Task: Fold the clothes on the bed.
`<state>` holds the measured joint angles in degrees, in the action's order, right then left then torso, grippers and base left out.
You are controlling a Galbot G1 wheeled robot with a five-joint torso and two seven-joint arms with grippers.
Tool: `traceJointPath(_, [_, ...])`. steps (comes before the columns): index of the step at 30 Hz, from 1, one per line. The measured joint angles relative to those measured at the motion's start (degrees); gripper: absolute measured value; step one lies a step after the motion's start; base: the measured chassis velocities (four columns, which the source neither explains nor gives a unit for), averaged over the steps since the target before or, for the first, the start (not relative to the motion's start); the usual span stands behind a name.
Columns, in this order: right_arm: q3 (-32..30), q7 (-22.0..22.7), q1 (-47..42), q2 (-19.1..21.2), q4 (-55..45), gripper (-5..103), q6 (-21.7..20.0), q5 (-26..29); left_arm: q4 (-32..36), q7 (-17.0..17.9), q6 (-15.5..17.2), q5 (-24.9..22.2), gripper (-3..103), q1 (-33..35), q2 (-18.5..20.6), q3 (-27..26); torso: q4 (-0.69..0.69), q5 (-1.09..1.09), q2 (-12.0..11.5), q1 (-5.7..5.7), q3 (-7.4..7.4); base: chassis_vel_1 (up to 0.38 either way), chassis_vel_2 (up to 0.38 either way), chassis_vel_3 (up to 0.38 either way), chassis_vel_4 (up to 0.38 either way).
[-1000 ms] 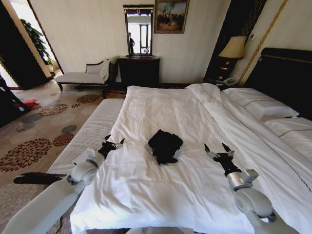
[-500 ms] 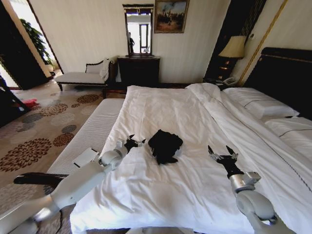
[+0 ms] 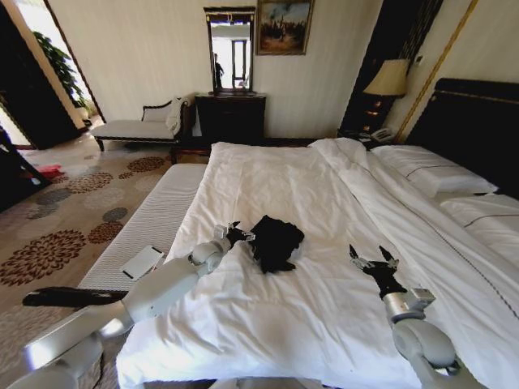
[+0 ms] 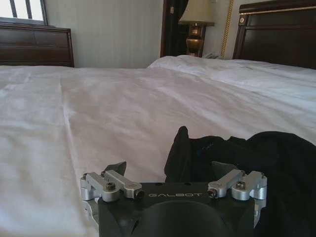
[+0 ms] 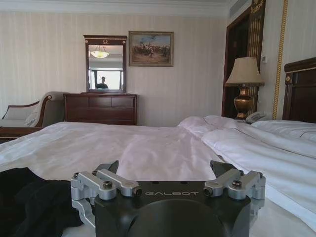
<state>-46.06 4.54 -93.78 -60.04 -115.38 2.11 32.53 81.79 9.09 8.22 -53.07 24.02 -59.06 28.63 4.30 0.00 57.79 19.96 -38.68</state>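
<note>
The clothes are a crumpled black T-shirt [image 3: 276, 241] lying in a heap in the middle of the bed's white duvet [image 3: 284, 170]. My left gripper [image 3: 239, 235] is open at the heap's left edge, low over the duvet. In the left wrist view a fold of the T-shirt [image 4: 247, 158] rises between and just beyond the left gripper's [image 4: 170, 170] spread fingers. My right gripper [image 3: 373, 261] hovers open over bare duvet to the right of the T-shirt, well apart from it. The right wrist view shows the open right gripper [image 5: 167, 168] with the T-shirt [image 5: 29, 197] off to one side.
A narrow white padded bench [image 3: 154, 207] runs along the bed's left side with a flat white device [image 3: 142, 262] on it. Pillows [image 3: 438, 174] and a dark headboard [image 3: 478, 121] are at the right. A chaise longue [image 3: 138, 126], dresser [image 3: 231, 117] and lamp [image 3: 389, 81] stand at the far wall.
My left arm has reached right across the bed's edge, bringing its gripper from beside the bench up to the T-shirt. The right gripper has drifted slightly back toward me.
</note>
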Motion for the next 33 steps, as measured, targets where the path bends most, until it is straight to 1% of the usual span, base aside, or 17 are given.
traceJointPath(1, [0.05,0.02,0.09,0.03,0.17,100,0.01,0.03,-0.84,0.3,0.28,-0.66,99,-0.32,-0.79,0.16,0.0,0.0,0.0,0.0,0.0,0.0,0.0,0.0,0.0])
traceJointPath(4, [0.29,0.03,0.25,0.17,0.69,100,0.2,0.0,-3.49,0.39,0.35,-0.62,93,-0.84,-2.49,0.64,0.02,0.01,0.0,0.0,0.0,0.0,0.0,0.0,0.0])
traceJointPath(13, [0.34,0.03,0.24,0.24,0.79,100,0.36,0.01,-7.53,0.21,-0.41,0.27,89,-2.25,-5.63,0.93,0.01,0.0,0.0,0.0,0.0,0.0,0.0,0.0,0.0])
traceJointPath(14, [0.36,0.02,0.22,0.24,0.83,100,0.39,0.0,-8.78,0.15,-0.62,0.45,86,-3.01,-6.59,1.05,0.01,0.01,0.0,0.0,0.0,0.0,0.0,0.0,0.0])
traceJointPath(15, [0.36,0.02,0.22,0.24,0.83,100,0.39,0.0,-8.78,0.15,-0.62,0.45,86,-3.01,-6.59,1.05,0.01,0.01,0.0,0.0,0.0,0.0,0.0,0.0,0.0])
traceJointPath(18, [0.45,0.02,0.18,0.09,0.86,100,0.43,-0.05,-11.39,0.1,-0.71,0.58,85,-4.47,-8.67,1.3,0.01,0.01,0.0,0.0,0.0,0.0,0.0,0.0,0.0])
traceJointPath(21, [0.47,0.01,0.15,0.03,0.91,100,0.47,-0.13,-12.61,0.02,-0.75,0.58,83,-5.12,-9.71,1.52,0.01,0.01,0.0,0.0,0.0,0.0,0.0,0.0,0.0])
traceJointPath(23, [0.48,-0.01,0.07,-0.02,0.93,100,0.5,-0.17,-14.31,-0.17,-0.79,0.5,81,-6.02,-11.46,1.68,0.02,0.01,0.0,0.0,0.0,0.0,0.0,0.0,0.0])
traceJointPath(24, [0.48,-0.01,0.07,-0.02,0.93,100,0.5,-0.17,-14.31,-0.17,-0.79,0.5,81,-6.02,-11.46,1.68,0.02,0.01,0.0,0.0,0.0,0.0,0.0,0.0,0.0])
traceJointPath(27, [0.42,-0.01,0.0,-0.02,0.93,100,0.52,-0.15,-15.8,-0.13,-0.73,-0.09,78,-6.66,-13.31,2.18,0.02,0.01,0.0,0.0,0.0,0.0,0.0,0.0,0.0])
traceJointPath(29, [0.2,-0.01,-0.05,0.01,0.93,100,0.54,-0.06,-17.19,0.07,-0.55,-0.14,74,-7.07,-14.66,2.54,0.02,0.01,0.0,0.0,0.0,0.0,0.0,0.0,0.0])
traceJointPath(32, [-0.07,-0.01,-0.18,0.02,0.88,100,0.56,0.02,-18.18,0.26,-0.5,-0.08,72,-7.31,-15.51,2.61,0.01,0.01,0.0,0.0,0.0,0.0,0.0,0.0,0.0])
traceJointPath(33, [-0.36,-0.01,-0.37,0.03,0.81,100,0.61,0.16,-19.11,0.3,-0.5,-0.03,71,-7.55,-16.45,2.58,0.01,0.01,0.0,0.0,0.0,0.0,0.0,0.0,0.0])
